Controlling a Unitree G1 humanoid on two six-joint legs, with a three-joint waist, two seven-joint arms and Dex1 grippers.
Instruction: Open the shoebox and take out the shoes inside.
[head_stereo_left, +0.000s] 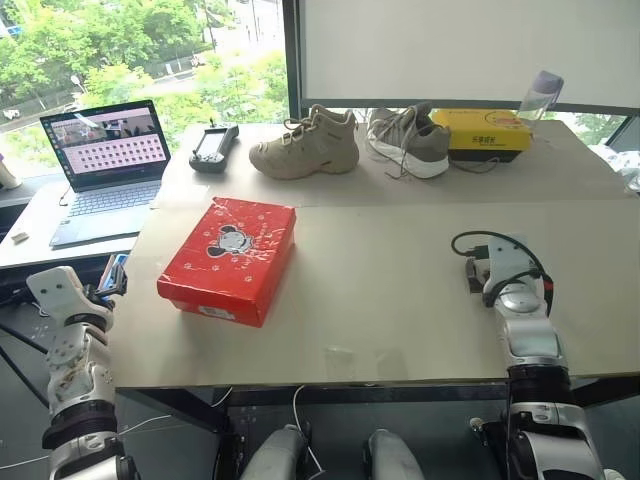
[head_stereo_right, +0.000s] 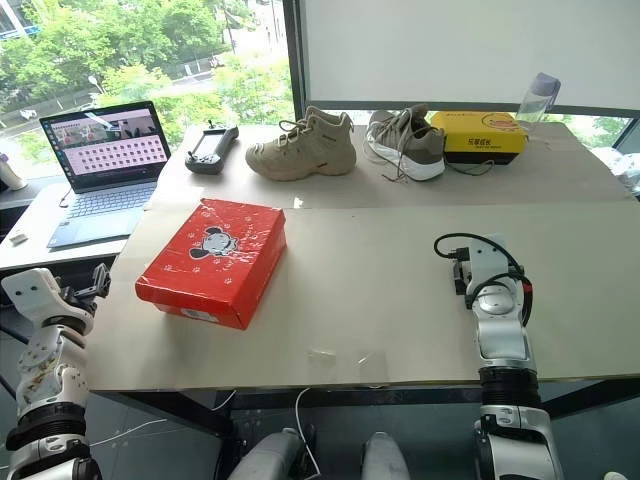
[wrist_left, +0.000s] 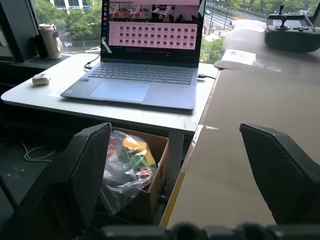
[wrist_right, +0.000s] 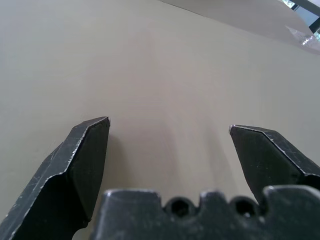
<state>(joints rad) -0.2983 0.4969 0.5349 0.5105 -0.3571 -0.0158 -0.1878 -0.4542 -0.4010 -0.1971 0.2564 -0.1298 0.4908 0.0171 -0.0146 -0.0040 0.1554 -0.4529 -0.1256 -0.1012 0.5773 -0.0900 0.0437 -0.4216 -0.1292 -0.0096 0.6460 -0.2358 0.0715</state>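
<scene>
Shoebox (head_stereo_left: 230, 258): red, lid shut, cartoon mouse picture on top; lies on the left half of the worktop (head_stereo_left: 380, 300), label end toward the near edge; nothing touches it.
Shoes of the task: cannot tell; the box is shut and its inside is hidden.
Left hand (wrist_left: 187, 145): fingers spread wide, grasping nothing; held off the worktop's left edge, well apart from the shoebox; points toward the laptop (wrist_left: 145, 55) on the low side table (wrist_left: 60, 95).
Right hand (wrist_right: 169, 127): fingers spread wide, grasping nothing; held over bare worktop on the right side, well apart from the shoebox; black cable looped at its wrist.
Far edge of worktop: tan lace-up shoe (head_stereo_left: 308, 143) and grey sneaker (head_stereo_left: 410, 140) side by side; yellow flat box (head_stereo_left: 480, 133) just beside the sneaker, to its right; a clear bottle (head_stereo_left: 540, 97) behind that box; black handheld controller (head_stereo_left: 212, 147) left of the tan shoe.
Below side table: open cardboard carton (wrist_left: 150, 175) holding a clear bag (wrist_left: 127, 167) of coloured items.
Side table, other items: a small pale object (wrist_left: 40, 78) to the laptop's left; a cup stands on the window ledge beyond the table.
</scene>
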